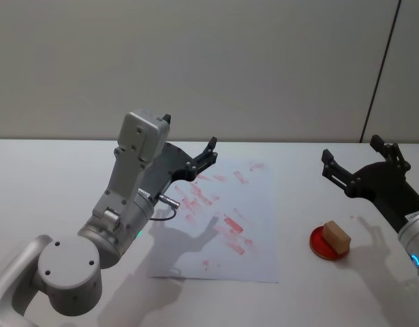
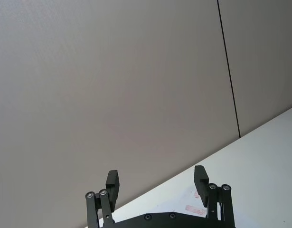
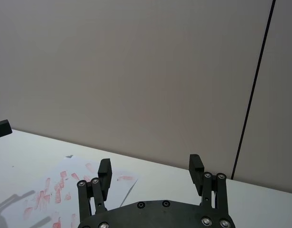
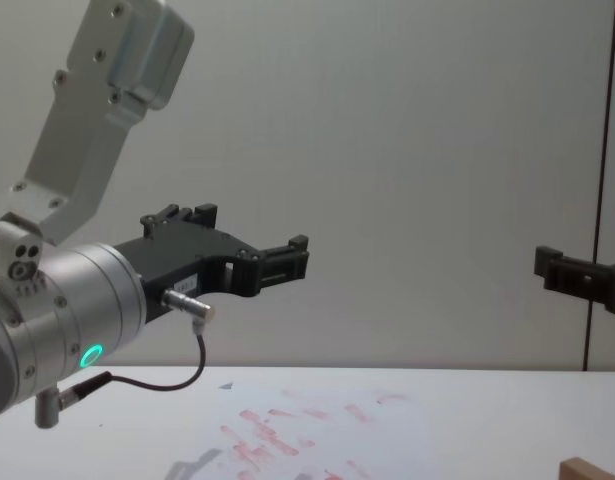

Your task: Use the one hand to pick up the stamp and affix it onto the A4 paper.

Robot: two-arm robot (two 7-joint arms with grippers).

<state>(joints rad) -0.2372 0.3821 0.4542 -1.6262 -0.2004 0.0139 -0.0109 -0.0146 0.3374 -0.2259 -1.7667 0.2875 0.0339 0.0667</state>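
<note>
We see the left gripper [image 2: 156,176] above the A4 paper [image 1: 257,225], the right gripper [image 1: 352,150] near the stamp [image 1: 336,236], both with fingers apart.

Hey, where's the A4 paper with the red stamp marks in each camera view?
Head view: the A4 paper lies mid-table, between the arms.
Left wrist view: a marked sliver between the left gripper's open fingers.
Right wrist view, beside the right gripper.
Chest view: low centre.
Shared landmark: the dark wall seam.
</note>
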